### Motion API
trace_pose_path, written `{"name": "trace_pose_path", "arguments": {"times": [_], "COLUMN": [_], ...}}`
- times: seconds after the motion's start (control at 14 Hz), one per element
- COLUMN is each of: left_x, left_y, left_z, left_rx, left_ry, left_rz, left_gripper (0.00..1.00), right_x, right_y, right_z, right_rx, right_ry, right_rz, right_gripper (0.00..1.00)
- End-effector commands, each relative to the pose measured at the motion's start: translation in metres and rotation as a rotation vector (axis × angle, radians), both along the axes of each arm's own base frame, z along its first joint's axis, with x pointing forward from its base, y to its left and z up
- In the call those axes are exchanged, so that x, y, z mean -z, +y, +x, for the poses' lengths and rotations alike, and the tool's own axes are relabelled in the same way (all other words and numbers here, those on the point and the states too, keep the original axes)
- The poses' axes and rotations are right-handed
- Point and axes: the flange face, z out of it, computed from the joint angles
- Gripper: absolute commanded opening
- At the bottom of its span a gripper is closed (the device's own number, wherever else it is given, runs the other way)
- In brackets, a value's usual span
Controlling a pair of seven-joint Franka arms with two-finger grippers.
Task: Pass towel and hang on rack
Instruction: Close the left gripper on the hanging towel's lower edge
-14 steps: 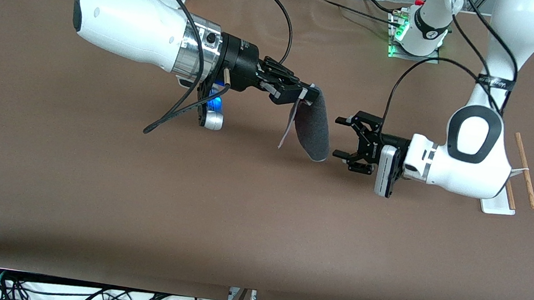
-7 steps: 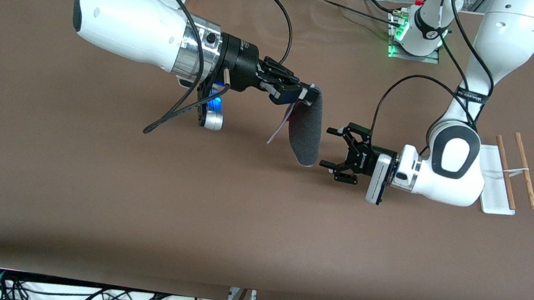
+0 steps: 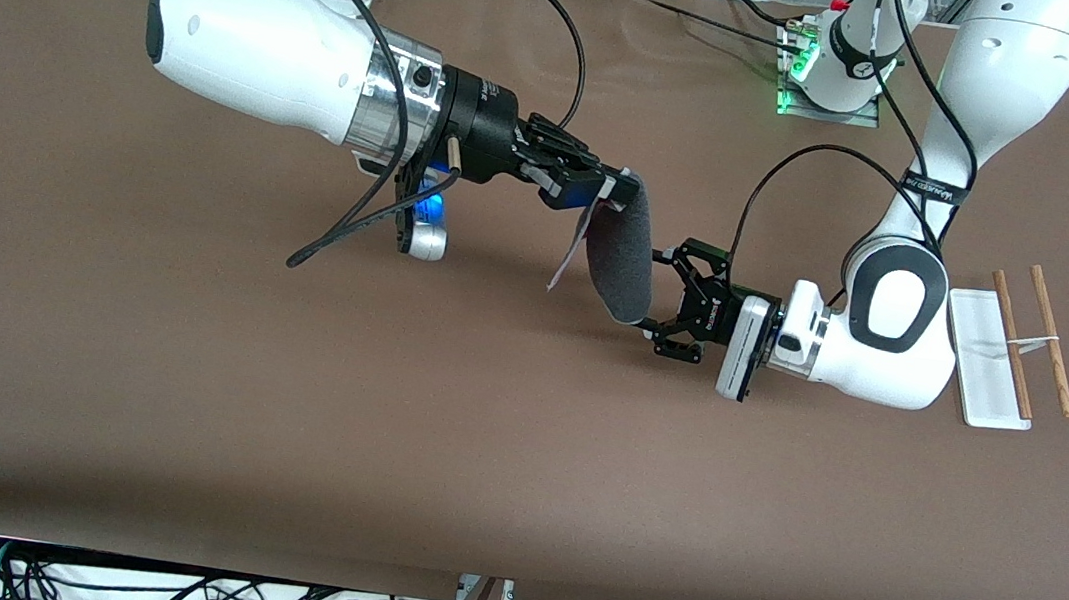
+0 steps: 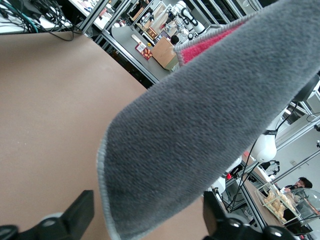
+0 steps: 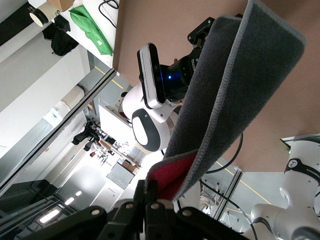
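We take the rack [image 3: 989, 360] as our landmark: it stands at the left arm's end of the table, its flat white base on the brown table [image 3: 183, 381], its two thin wooden rods [image 3: 1053, 341] parallel and running lengthwise toward the front camera.

The towel [image 3: 621, 262] hangs in the air over the middle of the table, well apart from the rack. Its long axis runs downward from the top corner, slanting a little toward the rack; the free lower end points at the table. We see mostly its dark grey face, with pink-red showing at the pinched corner in the right wrist view.

The right gripper [image 3: 619, 192] is clamped on that upper corner of the towel.

The left gripper [image 3: 664, 293], between towel and rack, has its fingers apart on either side of the towel's lower end; the left wrist view shows a finger on each side, not pressing the cloth.
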Motion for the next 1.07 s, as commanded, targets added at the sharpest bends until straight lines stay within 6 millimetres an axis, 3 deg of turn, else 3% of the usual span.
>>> {"name": "trace_pose_path", "arguments": {"times": [0.0, 0.14, 0.21, 0.79, 0.86, 1.0], "left_x": [-0.001, 0.003, 0.003, -0.001, -0.002, -0.004], "left_y": [-0.014, -0.015, -0.015, -0.009, -0.006, -0.003], "left_z": [-0.006, -0.008, -0.007, -0.005, -0.005, -0.005], "left_rx": [0.023, 0.028, 0.027, 0.030, 0.031, 0.037], "left_ry": [-0.085, -0.086, -0.086, -0.096, -0.096, -0.093], "left_rz": [-0.052, -0.054, -0.054, -0.047, -0.049, -0.054], "left_gripper": [0.34, 0.08, 0.00, 0.00, 0.00, 0.00], "right_x": [-0.005, -0.005, -0.005, -0.005, -0.004, -0.004], "right_y": [0.002, 0.002, 0.002, 0.002, 0.001, 0.000], "right_z": [-0.001, -0.001, -0.001, -0.001, 0.001, 0.002], "right_rx": [0.003, 0.004, 0.004, 0.007, 0.008, 0.011], "right_ry": [0.012, 0.014, 0.014, 0.017, 0.017, 0.018], "right_rz": [0.028, 0.028, 0.028, 0.029, 0.029, 0.030], "right_gripper": [0.00, 0.00, 0.00, 0.00, 0.16, 0.66]}}
